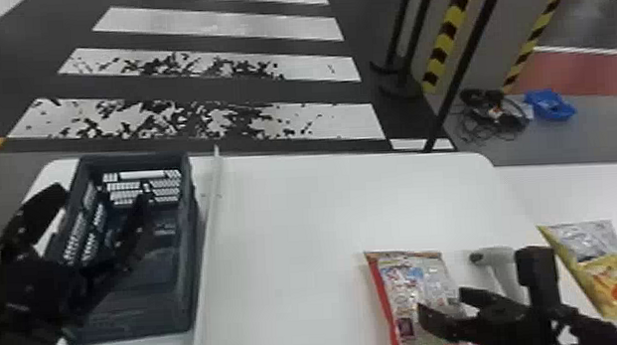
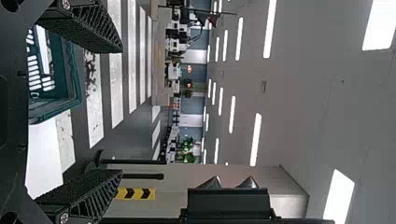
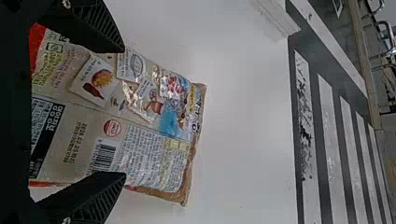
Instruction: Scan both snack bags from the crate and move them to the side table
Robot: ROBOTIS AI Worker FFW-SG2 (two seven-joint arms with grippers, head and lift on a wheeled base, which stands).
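Right hand [image 3: 124, 112] close up, fingers wide, over red snack bag [image 3: 154, 135]. White counter [image 1: 294, 210] under red bag and crate [image 1: 192, 249]. Side counter [image 1: 562, 188] seems to hold yellow snack bag [image 1: 610, 271]. Left hand [image 2: 122, 111] by crate, fingers wide too. Red bag looks light, soft, bendy; shiny skin may slip. Snacks could crush: squeeze gently, pinch long sides near middle. Barcode [image 3: 103, 156] faces up; keep fingers off it.

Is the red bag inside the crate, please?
No, the red bag lies on the white table, to the right of the crate.
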